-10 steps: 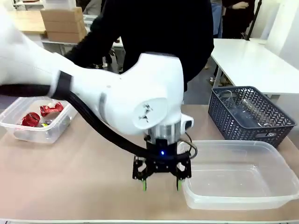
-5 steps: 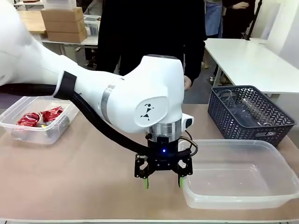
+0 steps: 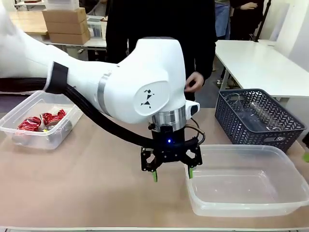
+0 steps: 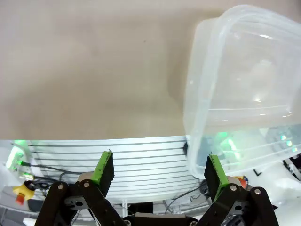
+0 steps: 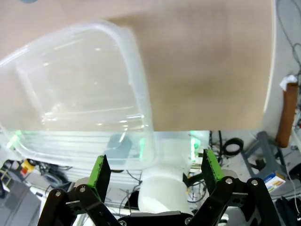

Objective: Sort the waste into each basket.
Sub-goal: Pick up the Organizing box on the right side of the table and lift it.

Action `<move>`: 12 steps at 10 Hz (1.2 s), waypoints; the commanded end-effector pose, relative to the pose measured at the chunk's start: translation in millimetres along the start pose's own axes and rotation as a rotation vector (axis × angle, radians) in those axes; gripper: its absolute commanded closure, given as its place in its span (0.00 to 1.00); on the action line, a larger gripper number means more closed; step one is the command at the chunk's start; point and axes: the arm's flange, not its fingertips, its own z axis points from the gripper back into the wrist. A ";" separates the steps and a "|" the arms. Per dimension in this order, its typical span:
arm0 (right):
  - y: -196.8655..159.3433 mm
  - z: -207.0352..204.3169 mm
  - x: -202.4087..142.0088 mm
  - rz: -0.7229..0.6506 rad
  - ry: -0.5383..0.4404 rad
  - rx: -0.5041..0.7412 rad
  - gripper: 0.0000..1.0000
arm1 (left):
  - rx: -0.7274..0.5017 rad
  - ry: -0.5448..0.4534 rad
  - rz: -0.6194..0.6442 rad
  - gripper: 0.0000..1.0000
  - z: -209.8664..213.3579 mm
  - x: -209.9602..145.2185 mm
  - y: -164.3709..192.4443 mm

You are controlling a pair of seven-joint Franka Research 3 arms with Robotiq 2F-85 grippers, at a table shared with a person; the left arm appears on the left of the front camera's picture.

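Crushed red cans (image 3: 41,122) lie in the clear tub (image 3: 19,129) at the table's left. A second clear tub (image 3: 251,209) stands at the near right with nothing in it. My left gripper (image 3: 172,176) hangs open and holds nothing, well above the table at this tub's left end. In the left wrist view the left gripper (image 4: 157,172) looks down past the tub's (image 4: 244,94) corner. My right gripper (image 5: 154,170) is open and holds nothing, above the near edge of the same tub (image 5: 70,94). No bottle with a blue cap shows plainly.
A dark grey lattice basket (image 3: 241,126) stands at the back right with clear plastic things in it. A person in black stands across the table, one hand (image 3: 195,82) hanging above its far edge. The table's front edge (image 4: 94,139) runs on the near side of both grippers.
My left gripper rose a little and shifted right toward the empty tub. The person drew the arm back from the left tub and stood upright.
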 end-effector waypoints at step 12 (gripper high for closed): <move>8.3 -129.5 1.8 -0.030 0.172 -0.106 0.00 | -0.046 -0.072 0.022 0.00 -75.4 8.9 -48.7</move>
